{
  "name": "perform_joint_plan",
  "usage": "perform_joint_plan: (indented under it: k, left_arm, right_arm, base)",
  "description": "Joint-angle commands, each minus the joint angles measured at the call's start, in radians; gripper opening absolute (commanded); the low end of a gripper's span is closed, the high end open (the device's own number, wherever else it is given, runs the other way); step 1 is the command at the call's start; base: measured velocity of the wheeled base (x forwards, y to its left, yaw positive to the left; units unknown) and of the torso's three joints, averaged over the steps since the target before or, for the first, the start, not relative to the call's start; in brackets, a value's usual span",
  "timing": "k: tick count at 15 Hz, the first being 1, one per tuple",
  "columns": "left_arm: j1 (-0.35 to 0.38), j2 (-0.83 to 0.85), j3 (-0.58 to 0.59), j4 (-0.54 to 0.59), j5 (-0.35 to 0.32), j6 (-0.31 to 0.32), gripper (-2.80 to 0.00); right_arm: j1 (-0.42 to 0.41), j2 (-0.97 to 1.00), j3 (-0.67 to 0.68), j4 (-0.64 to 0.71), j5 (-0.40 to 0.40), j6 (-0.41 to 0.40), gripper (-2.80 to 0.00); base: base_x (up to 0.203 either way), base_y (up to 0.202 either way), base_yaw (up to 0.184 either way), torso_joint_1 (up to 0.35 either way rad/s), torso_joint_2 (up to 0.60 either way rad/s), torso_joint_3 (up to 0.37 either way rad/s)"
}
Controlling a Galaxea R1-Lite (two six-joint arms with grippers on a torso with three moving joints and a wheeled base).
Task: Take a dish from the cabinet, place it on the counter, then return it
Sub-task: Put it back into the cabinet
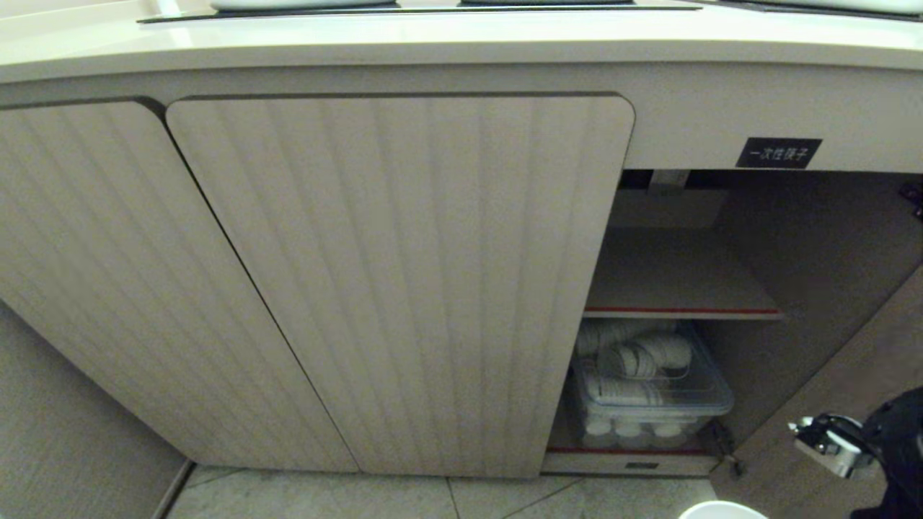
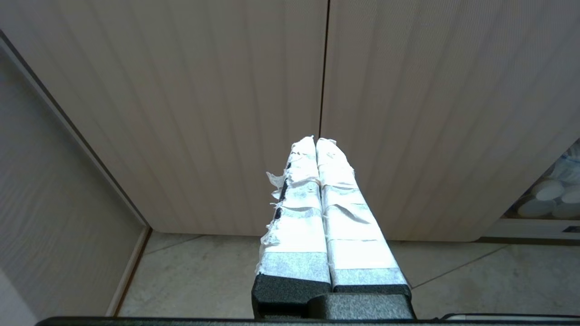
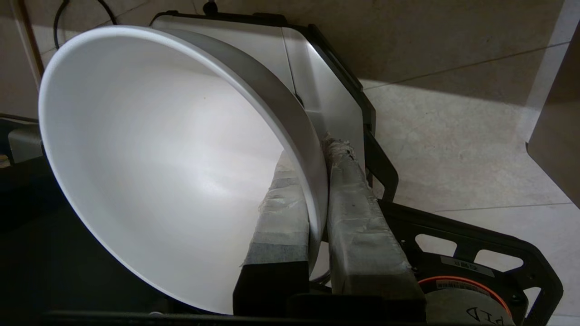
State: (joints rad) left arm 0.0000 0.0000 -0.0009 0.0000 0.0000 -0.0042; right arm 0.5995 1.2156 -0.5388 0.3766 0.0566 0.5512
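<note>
Beige ribbed cabinet, tiled floor, cream counter

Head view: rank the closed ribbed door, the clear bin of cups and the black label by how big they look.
1. Closed ribbed door
2. Clear bin of cups, set deeper inside
3. Black label

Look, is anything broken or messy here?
Nothing is broken or spilled. The white tape on the left gripper is frayed and torn along one finger. The right gripper pinches the dish by its rim, tipped on its side. The cabinet has one door open.
</note>
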Motion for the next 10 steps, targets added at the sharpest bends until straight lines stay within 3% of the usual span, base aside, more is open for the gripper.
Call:
perform_joint_plan:
  k: [1, 3, 10]
  left_arm:
    - [0.0, 0.0, -0.001, 0.0, 0.0, 0.0, -2.8]
    - [0.0, 0.0, 0.0, 0.0, 0.0, 0.0, -2.8]
    - [0.0, 0.0, 0.0, -0.001, 0.0, 0.0, -2.8]
  right_arm:
    - [-0.014, 0.035, -0.024, 0.002, 0.0, 0.012, -2.8]
    - [-0.027, 0.076, -0.058, 0.002, -0.001, 0.076, -2.8]
    - [-0.087, 0.131, -0.074, 0.003, -0.004, 0.153, -2.8]
  base:
    - [0.0, 0.0, 0.0, 0.0, 0.0, 0.0]
    - [0.0, 0.0, 0.0, 0.0, 0.0, 0.0]
    - [0.0, 0.0, 0.0, 0.0, 0.0, 0.0]
